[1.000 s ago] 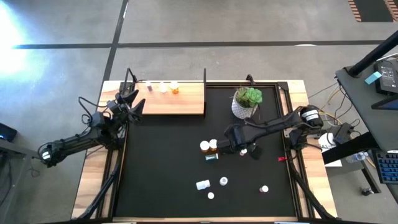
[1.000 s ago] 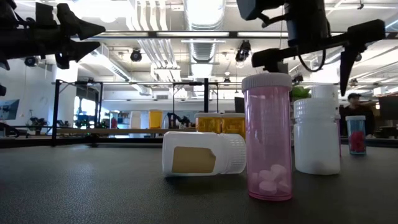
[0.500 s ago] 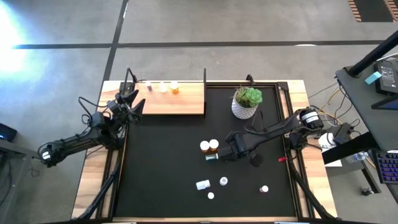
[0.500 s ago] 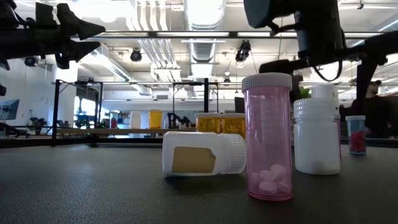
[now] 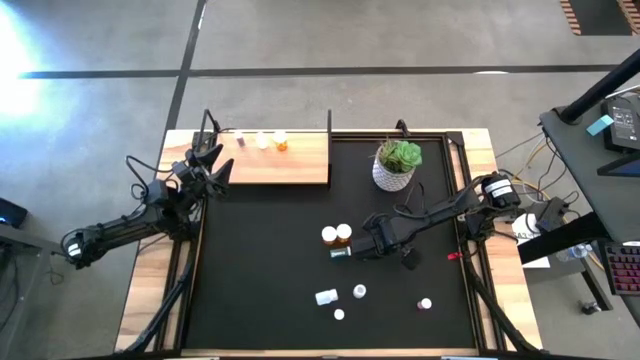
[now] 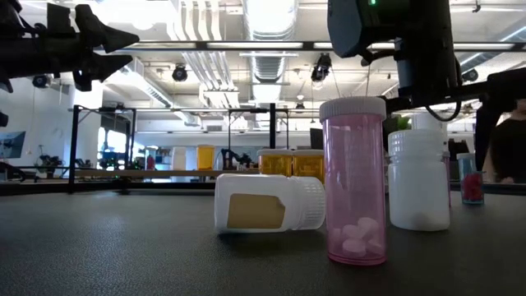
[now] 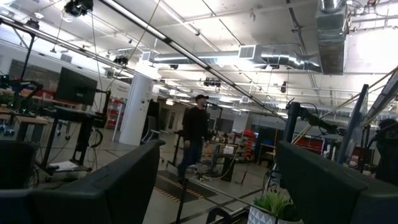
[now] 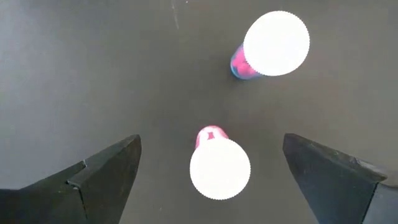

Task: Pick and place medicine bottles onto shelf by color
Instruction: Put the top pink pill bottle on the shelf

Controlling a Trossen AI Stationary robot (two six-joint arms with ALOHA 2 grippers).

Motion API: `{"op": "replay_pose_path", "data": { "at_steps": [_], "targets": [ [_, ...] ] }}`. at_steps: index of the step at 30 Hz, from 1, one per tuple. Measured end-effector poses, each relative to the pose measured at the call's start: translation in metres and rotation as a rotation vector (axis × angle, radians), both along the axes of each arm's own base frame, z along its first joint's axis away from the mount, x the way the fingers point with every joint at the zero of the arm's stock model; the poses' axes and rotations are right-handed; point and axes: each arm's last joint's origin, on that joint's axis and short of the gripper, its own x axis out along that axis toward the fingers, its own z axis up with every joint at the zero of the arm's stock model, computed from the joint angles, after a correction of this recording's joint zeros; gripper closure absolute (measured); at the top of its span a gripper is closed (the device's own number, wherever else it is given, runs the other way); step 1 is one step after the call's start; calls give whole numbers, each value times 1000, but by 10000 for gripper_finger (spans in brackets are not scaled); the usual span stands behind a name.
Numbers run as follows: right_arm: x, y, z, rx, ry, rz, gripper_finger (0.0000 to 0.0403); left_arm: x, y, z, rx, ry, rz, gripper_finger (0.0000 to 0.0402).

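High view: we see the right hand (image 5: 352,247) out over the middle of the black mat (image 5: 250,260), just at three o'clock of two upright bottles, a white-capped bottle (image 5: 328,235) and an orange bottle (image 5: 343,235) touching each other, with a small dark bottle (image 5: 340,254) lying just below them. In the right wrist view we look straight down between its fingers (image 8: 93,177), which stand wide apart and hold nothing; a pink bottle (image 8: 219,163) stands between them and a blue bottle with pink-red pills inside (image 8: 273,46) stands farther off.

The left hand (image 5: 222,165) waits at the nine o'clock end of the shelf (image 5: 290,165), fingers apart and empty. On the shelf's far edge we count three small bottles (image 5: 261,141) in a row, the one at three o'clock being orange.

Toward six o'clock on the mat lie more bottles: a white bottle on its side (image 5: 326,297), a white cap (image 5: 359,292), another (image 5: 339,315), and one nearer the right edge (image 5: 425,303). The potted plant (image 5: 398,163) sits at the mat's far side, and a small red object (image 5: 453,256) lies near the right rail of the bench (image 5: 150,290).
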Motion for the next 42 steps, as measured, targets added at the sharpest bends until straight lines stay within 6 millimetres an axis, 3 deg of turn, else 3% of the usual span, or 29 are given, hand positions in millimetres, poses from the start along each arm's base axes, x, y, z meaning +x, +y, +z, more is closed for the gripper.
{"op": "replay_pose_path", "data": {
  "at_steps": [5, 21, 36, 42],
  "targets": [
    [1, 0, 0, -10, -16, 3, 32, 0, 0, 0, 0, 0, 0, 96],
    [2, 0, -1, -12, -24, 7, 177, 0, 0, 0, 0, 0, 0, 96],
    [3, 0, -1, -7, -39, 15, 279, 0, 0, 0, 0, 0, 0, 96],
    [7, 0, -1, -23, -82, 18, 298, 0, 0, 0, 0, 0, 0, 96]
  ]
}}
